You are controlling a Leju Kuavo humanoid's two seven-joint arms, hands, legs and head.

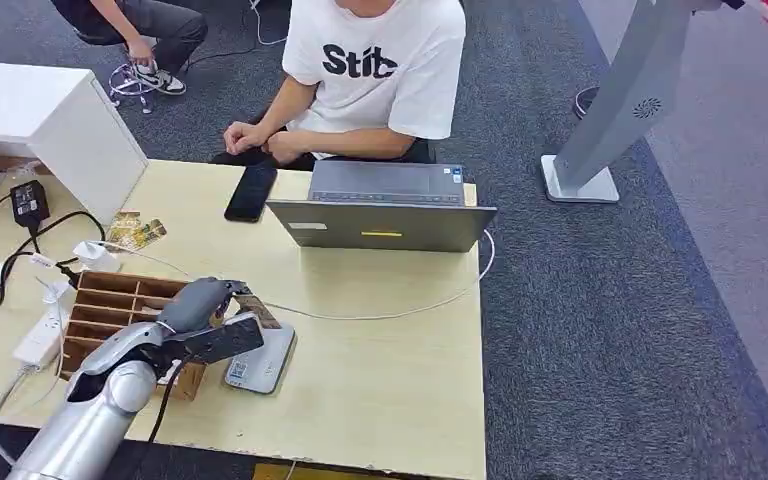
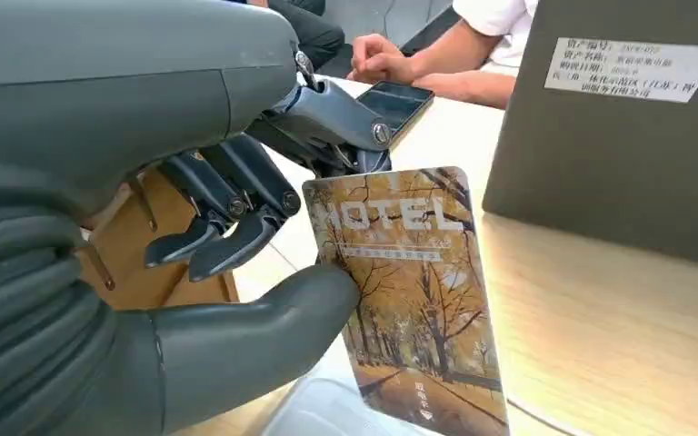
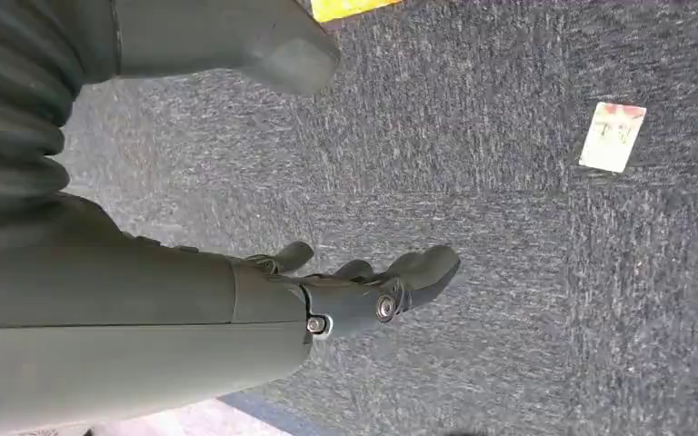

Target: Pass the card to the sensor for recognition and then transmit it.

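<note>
Left robot hand [image 2: 191,272] pinching hotel card [image 2: 409,300] above white sensor [image 1: 260,362] near table edge [image 1: 380,468], right robot hand [image 3: 363,291] spread.

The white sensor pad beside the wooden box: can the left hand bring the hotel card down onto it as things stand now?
Probably yes. The left hand pinches the hotel card right above the sensor pad, with nothing between them. The wooden box sits beside the pad, not over it.

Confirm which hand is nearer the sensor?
Left. The left hand holds the card right over the sensor; the right hand hangs over carpet.
</note>
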